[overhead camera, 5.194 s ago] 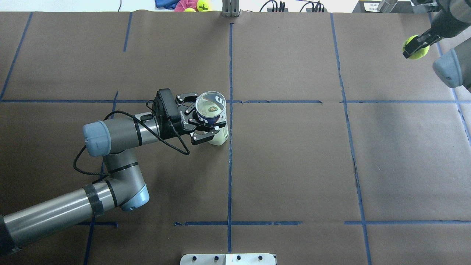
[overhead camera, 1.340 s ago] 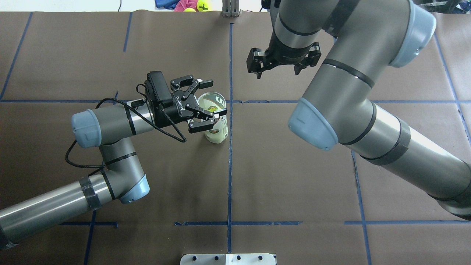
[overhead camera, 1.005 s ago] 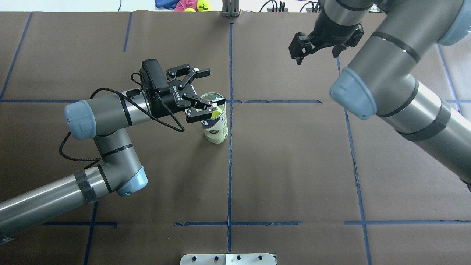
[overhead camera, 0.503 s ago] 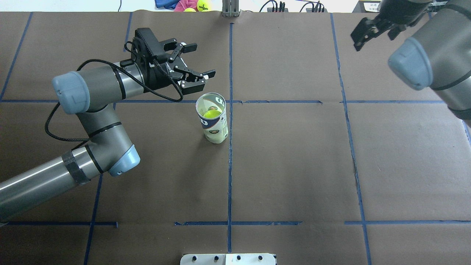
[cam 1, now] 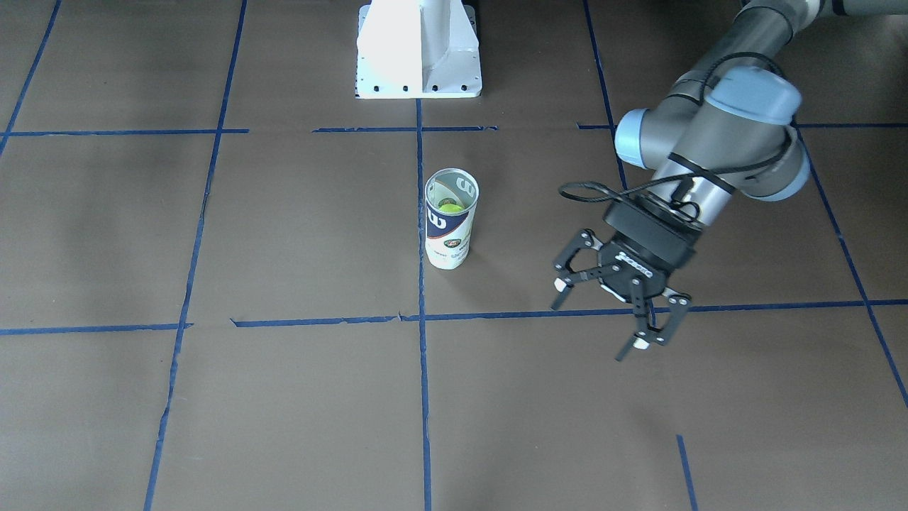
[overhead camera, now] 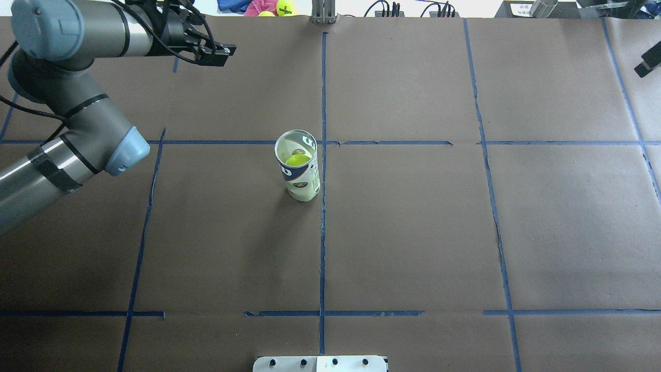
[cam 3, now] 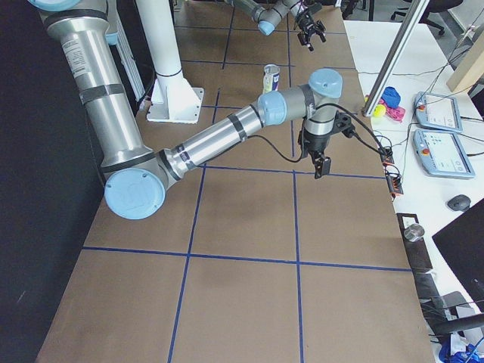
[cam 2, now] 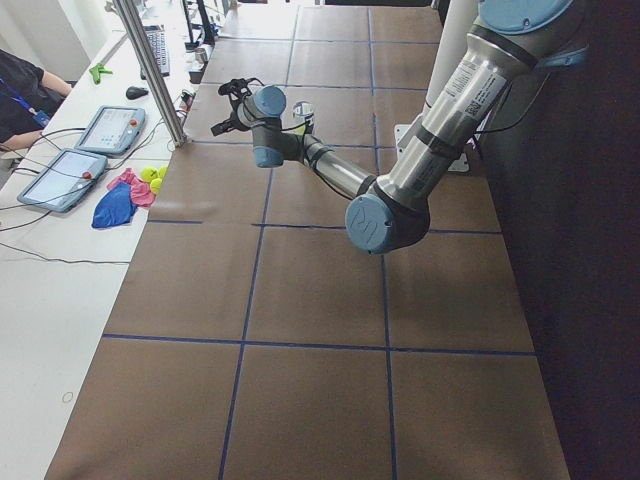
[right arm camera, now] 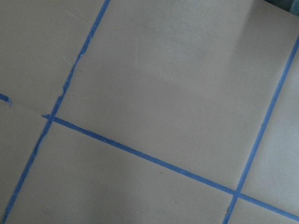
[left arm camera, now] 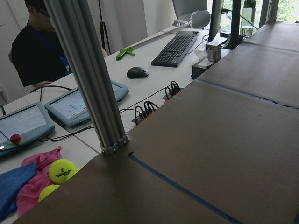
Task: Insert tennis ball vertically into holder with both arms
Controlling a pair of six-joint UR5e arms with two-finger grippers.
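Observation:
The holder (overhead camera: 302, 178), a clear can with a navy and white label, stands upright alone near the table's middle; it also shows in the front view (cam 1: 448, 241). The yellow-green tennis ball (overhead camera: 297, 159) sits inside it, seen through the mouth (cam 1: 449, 207). My left gripper (cam 1: 594, 323) is open and empty, well away from the can towards the far left of the table (overhead camera: 223, 50). Of my right gripper only a black tip (overhead camera: 648, 64) shows at the overhead view's right edge; it is open.
The white pedestal base (cam 1: 418, 50) stands at the robot's side of the table. Spare tennis balls on coloured cloth (overhead camera: 284, 7) and an aluminium post (overhead camera: 324, 13) lie past the far edge. An operator (left arm camera: 42, 51) sits at the desk beyond.
The ball left my right gripper and now sits in the can. My left gripper let go of the can and pulled away to the far left. The right arm swung off to the right.

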